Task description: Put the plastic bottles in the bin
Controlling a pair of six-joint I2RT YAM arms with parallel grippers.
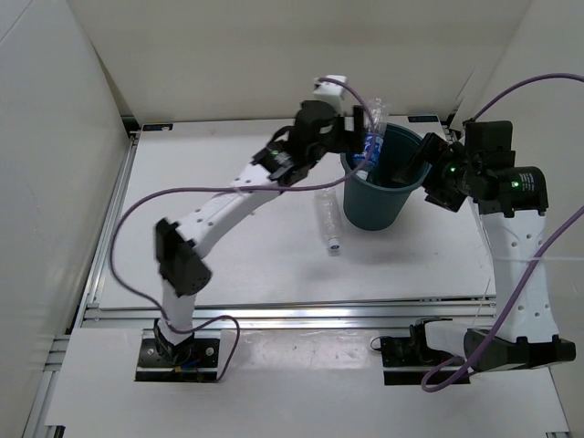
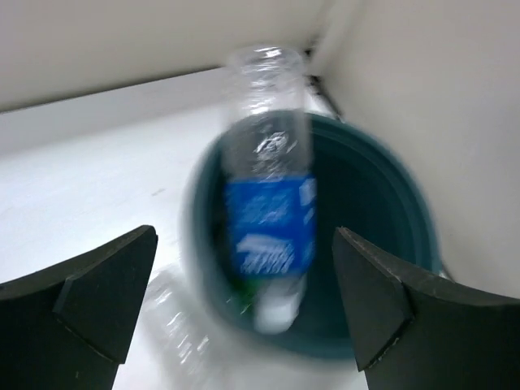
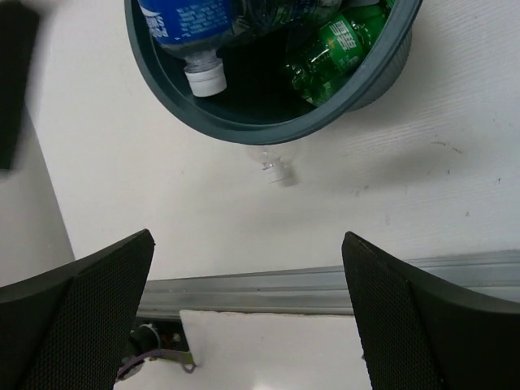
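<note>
- The blue-labelled bottle (image 2: 268,219) hangs cap-down over the mouth of the bin (image 1: 365,214), blurred and touching neither finger; you have most likely just let it drop.
- The bin stands upright towards the far right of the counter (image 1: 182,146), and a green bottle (image 3: 341,45) already lies inside it.
- Some clear plastic sits beside the green one, but you cannot tell whether it is another bottle.
- One clear bottle (image 1: 328,224) lies on its side just beside the bin's left wall, so that one is left for you.
- Your left hand (image 2: 244,240) is spread wide above the rim and holds nothing.
- Your right hand (image 3: 248,237) is spread and empty too, near the bin's right rim.
</note>
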